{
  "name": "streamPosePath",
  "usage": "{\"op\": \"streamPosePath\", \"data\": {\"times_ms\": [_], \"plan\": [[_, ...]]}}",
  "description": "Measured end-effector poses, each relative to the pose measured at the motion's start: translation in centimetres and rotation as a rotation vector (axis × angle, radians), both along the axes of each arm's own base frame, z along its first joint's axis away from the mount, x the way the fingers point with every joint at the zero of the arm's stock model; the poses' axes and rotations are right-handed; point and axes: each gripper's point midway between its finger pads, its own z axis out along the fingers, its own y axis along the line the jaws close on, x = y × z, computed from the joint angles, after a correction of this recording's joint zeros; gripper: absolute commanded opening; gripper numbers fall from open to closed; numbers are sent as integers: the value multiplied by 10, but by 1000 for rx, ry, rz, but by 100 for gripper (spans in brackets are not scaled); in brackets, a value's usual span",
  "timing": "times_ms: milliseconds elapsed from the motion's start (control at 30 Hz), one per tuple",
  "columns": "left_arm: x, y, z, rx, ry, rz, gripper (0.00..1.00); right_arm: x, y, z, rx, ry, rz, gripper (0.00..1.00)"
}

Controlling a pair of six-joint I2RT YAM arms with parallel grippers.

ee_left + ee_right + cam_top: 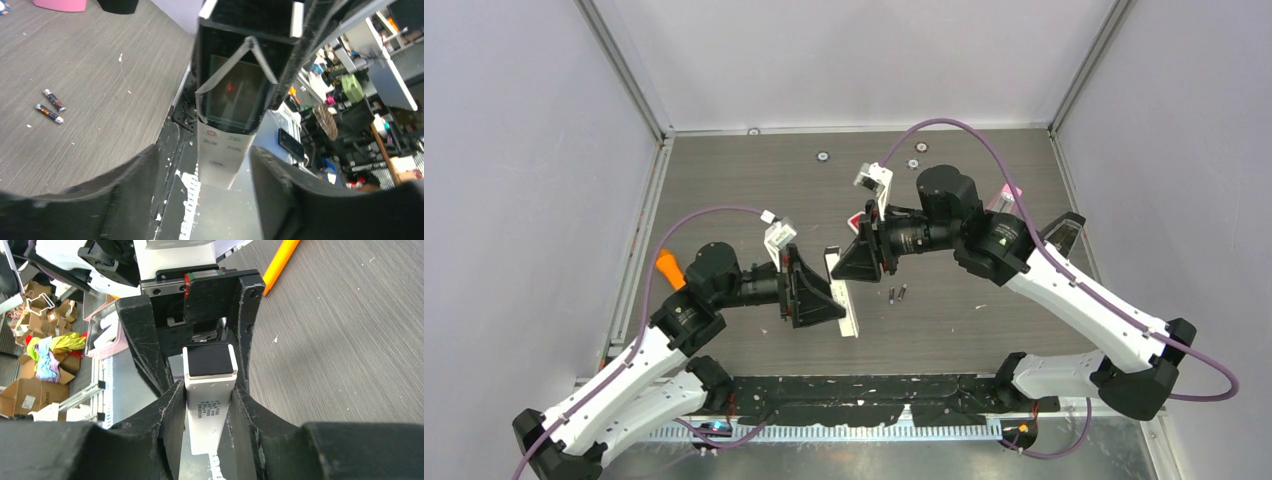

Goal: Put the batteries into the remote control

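Note:
The white remote control [210,405] hangs in the air with my right gripper [208,390] shut on its sides, its dark end cap facing the right wrist camera. In the left wrist view the remote's [222,150] button face and dark screen show between my left gripper's [205,160] fingers, with a gap on each side, so that gripper is open. From the top view the remote control [846,305] sits between the left gripper [832,298] and the right gripper [842,268]. Two dark batteries [897,293] lie side by side on the table, the batteries [51,106] well clear of both grippers.
An orange cone-ended stick [667,268] lies by the left arm; the stick [280,262] also shows in the right wrist view. A pink object [1010,192] sits behind the right arm. Small round discs [822,156] lie near the back wall. A black strip [864,388] edges the table's near side.

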Motion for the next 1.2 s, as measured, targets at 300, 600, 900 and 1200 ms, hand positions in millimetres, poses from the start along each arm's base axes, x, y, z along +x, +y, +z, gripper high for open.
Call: {"op": "streamPosePath", "data": {"times_ms": [300, 600, 900, 1200], "plan": [[-4, -6, -6, -30, -25, -98, 58, -1, 0, -15, -40, 16, 48, 14], [-4, -15, -9, -46, 9, -168, 45, 1, 3, -19, -40, 35, 64, 14], [-5, -12, -11, -51, 4, -195, 42, -3, 2, -16, -15, 47, 106, 13], [-8, -11, -12, -53, -4, -238, 0, 1, 2, -22, -12, 68, 117, 35]]}}
